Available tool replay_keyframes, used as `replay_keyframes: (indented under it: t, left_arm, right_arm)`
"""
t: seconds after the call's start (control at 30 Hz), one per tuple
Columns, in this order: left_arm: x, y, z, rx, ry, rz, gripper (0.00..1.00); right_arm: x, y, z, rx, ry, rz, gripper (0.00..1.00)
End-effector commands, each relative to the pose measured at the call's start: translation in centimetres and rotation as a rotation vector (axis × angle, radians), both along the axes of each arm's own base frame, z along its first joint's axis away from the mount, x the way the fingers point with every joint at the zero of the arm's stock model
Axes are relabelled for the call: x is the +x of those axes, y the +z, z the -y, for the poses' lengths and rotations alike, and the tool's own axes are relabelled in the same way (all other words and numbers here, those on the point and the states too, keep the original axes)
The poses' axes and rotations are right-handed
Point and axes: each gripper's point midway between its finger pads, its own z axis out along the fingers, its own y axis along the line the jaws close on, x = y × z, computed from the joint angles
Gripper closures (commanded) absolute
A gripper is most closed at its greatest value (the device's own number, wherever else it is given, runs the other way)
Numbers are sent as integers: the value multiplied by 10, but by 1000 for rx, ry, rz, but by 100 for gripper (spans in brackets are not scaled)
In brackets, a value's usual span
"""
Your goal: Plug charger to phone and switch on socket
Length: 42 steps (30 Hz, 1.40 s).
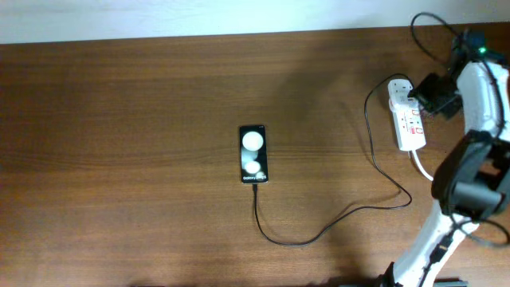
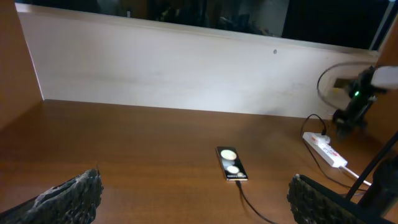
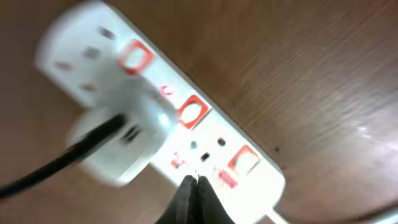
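Left end effector [image 2: 194, 186] hung released over the left side of the surface [image 1: 119, 159], pads [image 2: 71, 198] spread wide w/ nothing between them, well apart from everything else.

Mid-surface I saw the phone [image 1: 253, 154] lying flat, screen up, two round white reflections on the glass, long axis running near-to-far. From the left wrist cam it [image 2: 231, 163] sat center frame, slightly angled.

The charger [image 1: 319, 235] met the phone's near short edge at its tip [image 1: 255, 184]; I couldn't tell whether it was fully seated. From there the cable looped toward me, swung right, then climbed to the socket [image 1: 409, 123] at the far right. Its white plug head [image 1: 396, 88] sat in the middle outlet of the strip. On the right wrist cam the head [image 3: 124, 140] was blurred but clearly sitting in the socket [image 3: 217, 134], w/ red-outlined switches beside it. A thick white cord [image 1: 422, 167] left the strip's near end.

Right end effector [image 1: 426, 96] hovered at the socket's far right side. Wrist cam showed it [image 3: 196, 182] clenched, tips together, empty, over the strip's face between two red switches; contact or not, I couldn't tell.
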Motion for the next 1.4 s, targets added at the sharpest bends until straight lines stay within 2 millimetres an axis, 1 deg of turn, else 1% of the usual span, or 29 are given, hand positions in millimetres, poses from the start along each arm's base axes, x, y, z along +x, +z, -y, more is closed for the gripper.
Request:
replay_keyframes:
  t: [0.0,0.03,0.07,0.1,0.13,0.17,0.23,0.27,0.3,0.33,0.37,0.4,0.47,0.5,0.6,0.63,0.73,0.8,0.83,0.87,0.97,1.0,1.07,1.13,1.2,1.23,1.27,1.3,1.37]
  left_arm:
    - [-3,-1,-2,11,9,15,1]
    - [-3,-1,-2,12,10,16,1]
    - [-3,-1,-1,11,21,16,1]
    - [-3,-1,1,12,48,15,1]
    - [-3,-1,3,12,67,15,1]
    - [-3,-1,4,12,77,15,1]
    - [-3,-1,4,12,77,15,1]
    - [-3,-1,4,12,77,15,1]
    - [-3,-1,4,12,77,15,1]
    - [-3,-1,4,12,77,15,1]
    - [-3,-1,4,12,77,15,1]
    - [-3,-1,4,12,77,15,1]
    - [-3,-1,4,12,77,15,1]
    - [-3,-1,4,12,77,15,1]
    - [-3,-1,4,12,77,15,1]
    - [-3,-1,4,12,77,15,1]
    - [-3,-1,4,12,77,15,1]
    - [-3,-1,3,12,80,17,1]
    - [-2,-1,-2,12,108,17,1]
    - [-2,-1,-5,12,125,17,1]
    - [3,-2,-6,13,135,5,1]
    - [10,0,-6,13,133,2,1]
    - [19,3,-6,13,133,6,1]
    - [35,5,-6,14,132,-5,1]
    - [54,5,-5,14,128,-16,1]
    - [67,3,-5,15,128,-30,1]
    - [75,1,-5,15,128,-39,1]
    - [92,-6,-6,17,128,-68,1]
    - [117,-16,-6,19,128,-99,1]
  right_arm:
    - [-1,80,-8,-47,15,171,96]
    - [-2,109,-17,-49,32,239,96]
    - [-6,144,-32,-66,62,318,96]
    - [-9,171,-48,-82,94,381,96]
    - [-12,191,-63,-91,125,430,96]
    - [-17,221,-86,-104,174,510,96]
    - [-22,269,-121,-108,254,667,96]
    - [-25,306,-148,-102,319,799,96]
    - [-26,328,-164,-102,354,881,96]
    - [-28,353,-186,-98,401,976,96]
    - [-29,368,-202,-93,438,1034,96]
    - [-33,383,-224,-110,521,1095,96]
    - [-42,388,-247,-130,620,1115,96]
    - [-47,386,-254,-131,636,1102,96]
    - [-63,388,-264,-115,665,1097,96]
    - [-73,391,-268,-108,678,1102,96]
    - [-94,405,-263,-110,675,1132,96]
    - [-115,418,-257,-115,670,1170,96]
    - [-124,423,-255,-122,672,1187,96]
    - [-135,426,-252,-129,673,1205,96]
    - [-151,428,-248,-135,667,1248,96]
    - [-161,427,-245,-145,666,1282,96]
    - [-168,426,-244,-149,661,1315,95]
    - [-181,427,-240,-157,651,1374,95]
    - [-197,431,-236,-164,642,1427,95]
    - [-205,434,-234,-167,637,1451,95]
    - [-211,437,-233,-170,634,1469,95]
    - [-221,442,-230,-173,630,1492,95]
    - [-230,447,-228,-176,626,1514,95]
